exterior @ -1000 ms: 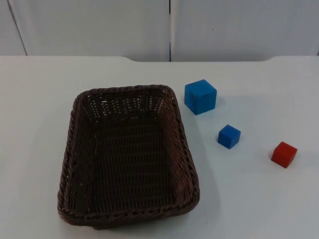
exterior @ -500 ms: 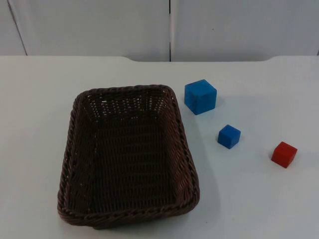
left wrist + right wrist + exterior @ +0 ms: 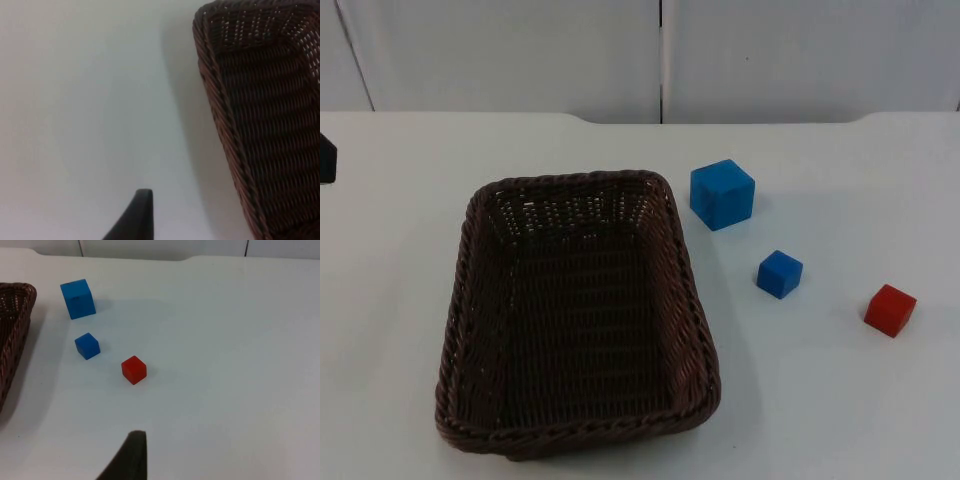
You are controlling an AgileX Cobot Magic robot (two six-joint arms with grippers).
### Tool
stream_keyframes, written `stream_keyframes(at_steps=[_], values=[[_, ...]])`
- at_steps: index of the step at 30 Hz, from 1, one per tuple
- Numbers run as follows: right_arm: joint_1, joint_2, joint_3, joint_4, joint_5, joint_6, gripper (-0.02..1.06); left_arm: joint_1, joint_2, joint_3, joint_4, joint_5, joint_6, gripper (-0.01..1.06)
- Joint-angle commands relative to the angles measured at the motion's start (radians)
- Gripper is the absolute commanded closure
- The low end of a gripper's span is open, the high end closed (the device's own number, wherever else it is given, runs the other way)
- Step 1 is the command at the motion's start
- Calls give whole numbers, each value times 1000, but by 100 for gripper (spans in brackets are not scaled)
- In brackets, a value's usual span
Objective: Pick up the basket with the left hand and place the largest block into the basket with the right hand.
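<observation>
A dark brown woven basket stands empty on the white table, left of centre. Right of its far corner sits the largest block, a blue cube. A small blue cube and a small red cube lie further right and nearer. My left gripper is a black tip at the table's left edge, well clear of the basket. From the left wrist the basket's rim stands beside bare table. My right gripper hangs back from the big blue cube, the small blue cube and the red cube.
The grey partition wall closes off the far side of the table. Bare white table top lies left of the basket and beyond the red cube on the right.
A black part of my left gripper has come into the top view at the left edge. The basket and the three cubes have not moved.
</observation>
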Motion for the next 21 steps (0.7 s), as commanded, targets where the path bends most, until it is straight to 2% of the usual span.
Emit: stream_keyframes(at_steps=[1, 8, 15, 21], values=[[-5, -3, 1, 6, -2, -7, -1, 3, 13, -10, -23, -22, 6, 0], [-5, -3, 1, 7, -4, -7, -1, 3, 75, -39, -40, -30, 6, 0], [-5, -3, 1, 7, -4, -7, -1, 3, 196, -59, -71, -72, 6, 0], [-5, -3, 1, 7, -4, -7, -1, -12, 325, -77, -102, -74, 6, 0]])
